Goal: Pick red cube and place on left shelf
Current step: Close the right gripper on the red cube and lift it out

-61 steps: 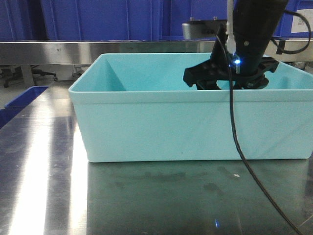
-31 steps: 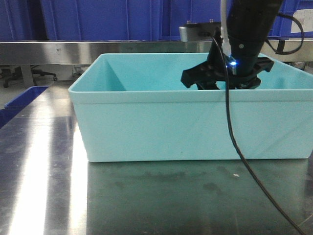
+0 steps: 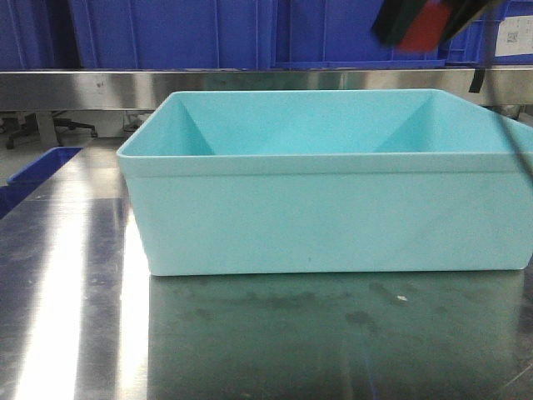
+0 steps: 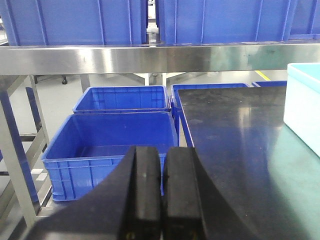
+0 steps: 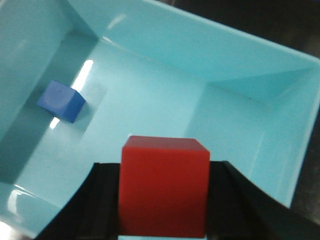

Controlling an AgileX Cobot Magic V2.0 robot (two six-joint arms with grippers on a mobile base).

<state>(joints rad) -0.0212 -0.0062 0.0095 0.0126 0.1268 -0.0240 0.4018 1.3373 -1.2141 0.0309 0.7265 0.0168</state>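
Observation:
The red cube (image 5: 164, 187) is clamped between the black fingers of my right gripper (image 5: 164, 200), held high above the teal bin (image 5: 165, 45). In the front view the cube (image 3: 426, 25) and right gripper (image 3: 416, 23) are a blur at the top right, above the bin (image 3: 316, 217). A grey brushed-steel rack's flat front rail (image 3: 208, 79) runs across behind the bin and also shows in the left wrist view (image 4: 150, 57). My left gripper (image 4: 163, 195) is shut and empty, off the table's left edge.
A blue cube (image 5: 61, 101) lies on the bin floor near a corner. Blue crates (image 4: 120, 145) stand on the floor left of the steel tabletop (image 4: 235, 150). More blue crates (image 3: 166, 33) sit on the rack. A black cable (image 3: 520, 154) hangs at the right.
My right gripper was down inside the teal bin; it has risen out of it to the top of the front view, carrying the red cube.

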